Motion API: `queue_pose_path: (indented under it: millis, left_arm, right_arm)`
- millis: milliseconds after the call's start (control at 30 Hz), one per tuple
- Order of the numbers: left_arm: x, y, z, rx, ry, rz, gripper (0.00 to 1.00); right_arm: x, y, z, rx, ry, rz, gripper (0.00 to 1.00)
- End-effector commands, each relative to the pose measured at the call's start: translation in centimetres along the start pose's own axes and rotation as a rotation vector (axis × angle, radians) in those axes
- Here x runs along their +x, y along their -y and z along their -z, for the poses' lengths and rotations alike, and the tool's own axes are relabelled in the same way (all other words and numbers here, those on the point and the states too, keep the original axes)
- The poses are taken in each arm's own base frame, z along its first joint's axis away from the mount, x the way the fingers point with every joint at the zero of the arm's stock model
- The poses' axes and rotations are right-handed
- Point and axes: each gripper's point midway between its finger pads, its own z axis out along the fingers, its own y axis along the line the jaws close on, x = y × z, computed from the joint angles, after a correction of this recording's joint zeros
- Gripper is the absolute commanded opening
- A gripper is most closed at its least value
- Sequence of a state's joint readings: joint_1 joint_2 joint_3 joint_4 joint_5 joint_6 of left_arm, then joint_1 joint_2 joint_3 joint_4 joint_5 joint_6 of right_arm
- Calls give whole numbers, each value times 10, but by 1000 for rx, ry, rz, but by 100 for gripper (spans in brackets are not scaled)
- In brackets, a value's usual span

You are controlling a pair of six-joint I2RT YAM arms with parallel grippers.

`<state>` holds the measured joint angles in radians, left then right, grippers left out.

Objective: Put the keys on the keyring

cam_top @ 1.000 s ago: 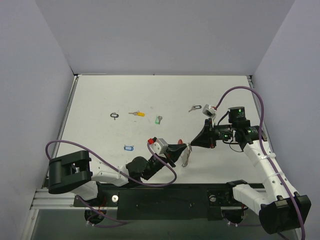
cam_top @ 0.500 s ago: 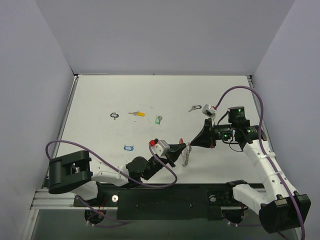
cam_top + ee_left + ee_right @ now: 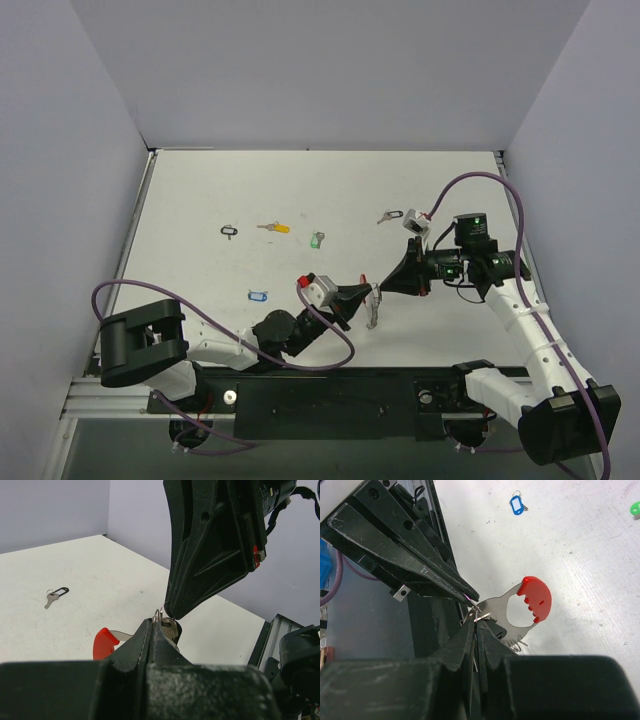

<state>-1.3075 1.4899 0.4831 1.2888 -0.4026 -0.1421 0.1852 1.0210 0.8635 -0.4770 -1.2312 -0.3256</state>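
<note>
1. Carefully now: your left gripper [image 3: 155,627] is clamped shut on the silver end of the keyring [image 3: 535,597]. Your right gripper [image 3: 474,626] is pinched closed on that same thin metal, so the two sets of tips almost touch.
2. If you pull the arms apart or twist them unevenly, you will likely bend the fine ring or snap it out of one pinch. It would then drop to the table [image 3: 200,190].
3. With so little room between them, any sideways drift could knock the fingertips together.
4. The keyring hangs between and just below both tips, off the table, with its red band pointing away from the fingers.
5. The blue-tagged key [image 3: 259,296], green-tagged key [image 3: 317,240] and yellow-tagged key [image 3: 272,228] lie on the table, well apart from the ring. You cannot tell whether any key is threaded yet.
</note>
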Motion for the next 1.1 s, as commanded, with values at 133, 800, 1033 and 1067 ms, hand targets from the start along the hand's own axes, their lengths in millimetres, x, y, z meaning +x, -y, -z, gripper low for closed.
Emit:
queue_pose_path:
  millis: [133, 800, 1033, 1067]
  left_arm:
    - [-106, 1, -1, 10, 378, 200, 0]
    - [-110, -3, -1, 16, 370, 145, 0]
    - [-109, -6, -1, 17, 362, 106, 0]
    - [-109, -7, -1, 16, 362, 102, 0]
  right_arm:
    - [3, 2, -3, -2, -7, 5, 0]
    - [1, 15, -9, 33, 24, -73, 0]
    - [-4, 20, -12, 48, 51, -112, 0]
    - [-3, 22, -12, 53, 53, -117, 0]
